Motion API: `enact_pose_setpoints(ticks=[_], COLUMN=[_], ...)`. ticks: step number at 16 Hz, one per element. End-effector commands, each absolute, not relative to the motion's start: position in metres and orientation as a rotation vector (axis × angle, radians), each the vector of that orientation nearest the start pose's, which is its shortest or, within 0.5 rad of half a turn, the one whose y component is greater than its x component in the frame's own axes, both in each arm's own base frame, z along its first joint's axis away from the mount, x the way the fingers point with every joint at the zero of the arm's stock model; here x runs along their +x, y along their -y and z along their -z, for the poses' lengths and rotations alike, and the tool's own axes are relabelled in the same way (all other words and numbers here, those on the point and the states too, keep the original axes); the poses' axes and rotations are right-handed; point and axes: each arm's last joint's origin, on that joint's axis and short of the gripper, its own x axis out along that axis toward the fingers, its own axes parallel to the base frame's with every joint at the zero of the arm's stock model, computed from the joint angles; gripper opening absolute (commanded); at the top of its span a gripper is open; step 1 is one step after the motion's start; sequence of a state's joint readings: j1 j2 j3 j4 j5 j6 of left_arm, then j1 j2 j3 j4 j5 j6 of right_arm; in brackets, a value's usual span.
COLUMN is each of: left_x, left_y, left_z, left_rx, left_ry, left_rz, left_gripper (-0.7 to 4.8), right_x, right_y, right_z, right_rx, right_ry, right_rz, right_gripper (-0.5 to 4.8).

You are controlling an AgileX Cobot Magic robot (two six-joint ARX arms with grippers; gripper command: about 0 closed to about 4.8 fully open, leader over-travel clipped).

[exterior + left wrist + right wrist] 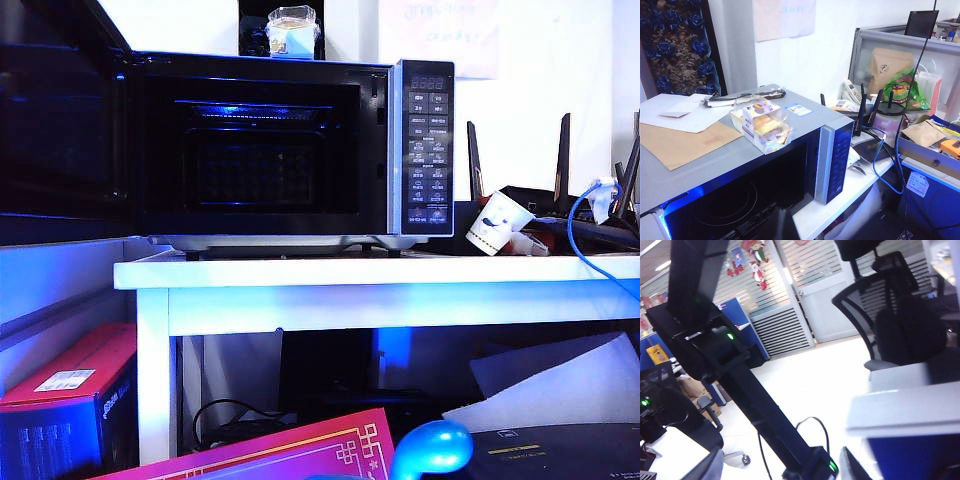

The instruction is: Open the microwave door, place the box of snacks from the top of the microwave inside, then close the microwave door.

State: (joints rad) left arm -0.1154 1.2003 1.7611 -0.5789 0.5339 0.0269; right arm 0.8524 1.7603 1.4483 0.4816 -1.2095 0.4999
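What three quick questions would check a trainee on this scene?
1. True or false: the door is shut.
2. Where is the snack box? A) inside the microwave B) on top of it C) in a pincer
3. Which pincer faces away from the microwave?
Key: 1 false, it stands open. 2 B. 3 the right pincer, open, facing the office; the left pincer hangs above the microwave's front, barely in view.

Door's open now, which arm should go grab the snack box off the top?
Left, probably. Its wrist view looks down on the box of snacks atop the microwave, close by. The right wrist view faces the office floor and chairs, away from the microwave.
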Motion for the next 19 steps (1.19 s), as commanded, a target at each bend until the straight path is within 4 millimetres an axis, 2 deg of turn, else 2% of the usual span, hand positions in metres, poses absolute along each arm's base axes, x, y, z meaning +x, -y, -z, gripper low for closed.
enact_pose_setpoints(ticks=[1, 2, 5, 7, 10, 13, 14, 15, 17, 19], left_x=[0.187, 0.187, 0.188, 0.204, 0.232, 0.267, 0.277, 0.292, 0.303, 0.307], left_y=[0.037, 0.037, 0.037, 0.039, 0.043, 0.048, 0.049, 0.051, 0.053, 0.054], left_z=[-0.532, -0.532, -0.531, -0.521, -0.503, -0.477, -0.47, -0.459, -0.45, -0.447], left_rx=[0.029, 0.029, 0.027, 0.013, 0.019, 0.053, 0.062, 0.085, 0.136, 0.157], left_ry=[0.01, 0.01, -0.002, -0.066, -0.168, -0.254, -0.276, -0.303, -0.306, -0.298], left_rz=[0.652, 0.652, 0.652, 0.655, 0.678, 0.721, 0.725, 0.732, 0.765, 0.798], left_gripper=[-0.05, -0.05, -0.05, -0.05, -0.05, -0.05, -0.05, -0.05, -0.05, -0.05], right_x=[0.242, 0.247, 0.282, 0.314, 0.339, 0.346, 0.347, 0.35, 0.353, 0.355], right_y=[-0.314, -0.309, -0.279, -0.248, -0.218, -0.211, -0.211, -0.209, -0.206, -0.204], right_z=[-0.364, -0.364, -0.364, -0.365, -0.375, -0.382, -0.382, -0.381, -0.382, -0.382], right_rx=[0.256, 0.249, 0.271, 0.322, 0.365, 0.322, 0.284, 0.278, 0.269, 0.176], right_ry=[-0.276, -0.275, -0.254, -0.189, -0.01, 0.183, 0.216, 0.231, 0.268, 0.314], right_rz=[-2.07, -2.076, -1.937, -1.684, -1.383, -1.114, -1.07, -0.955, -0.781, -0.67], right_gripper=[3.06, 3.06, 3.05, 3.05, 3.06, 3.32, 3.41, 3.33, 3.38, 3.24])
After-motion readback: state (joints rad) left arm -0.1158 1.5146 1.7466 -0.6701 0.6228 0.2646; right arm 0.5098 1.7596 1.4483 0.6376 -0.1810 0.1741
